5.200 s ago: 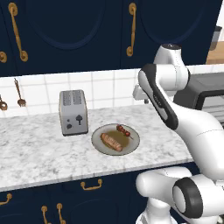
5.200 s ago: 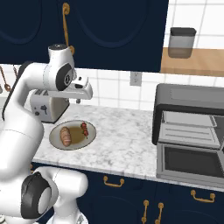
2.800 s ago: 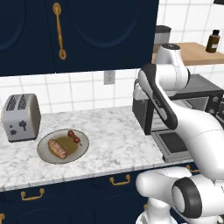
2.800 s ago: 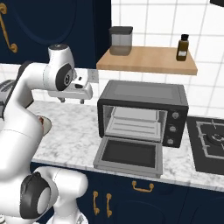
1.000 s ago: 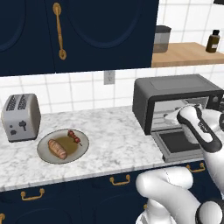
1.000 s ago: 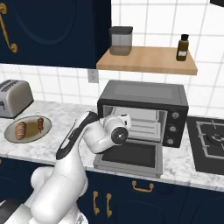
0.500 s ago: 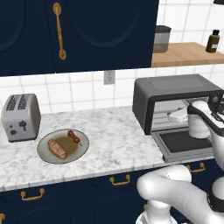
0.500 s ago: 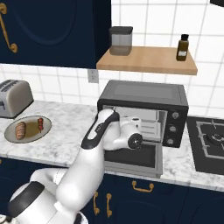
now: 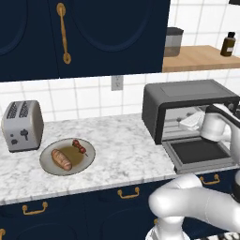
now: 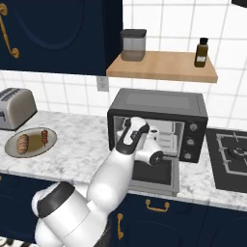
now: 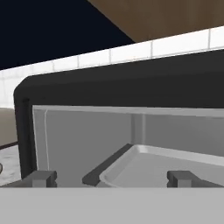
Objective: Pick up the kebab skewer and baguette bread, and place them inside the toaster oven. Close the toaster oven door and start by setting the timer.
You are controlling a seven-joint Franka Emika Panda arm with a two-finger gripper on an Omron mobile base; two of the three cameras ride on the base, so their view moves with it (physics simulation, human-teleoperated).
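The toaster oven (image 9: 187, 101) (image 10: 159, 116) stands on the counter with its door (image 9: 199, 152) (image 10: 153, 174) dropped flat open. In the hand view my gripper (image 11: 111, 178) is open and holds nothing; it faces the oven's grey cavity and a metal tray (image 11: 166, 164) inside. My wrist (image 9: 213, 127) hangs above the open door, at the oven's mouth. Far to the left, a grey plate (image 9: 86, 161) (image 10: 34, 149) carries the baguette bread (image 9: 62, 159) (image 10: 22, 144) and the kebab skewer (image 9: 79, 147) (image 10: 44, 137) side by side.
A silver two-slot toaster (image 9: 22, 125) (image 10: 17, 108) stands left of the plate. A wooden shelf (image 10: 161, 66) above the oven holds a canister (image 10: 133, 44) and a dark bottle (image 10: 201, 52). A stove top (image 10: 230, 157) lies right of the oven.
The hand has crept to the right and slightly up, from over the open door to the oven's mouth. Its jaws have stayed open. Plate, bread and skewer have not moved.
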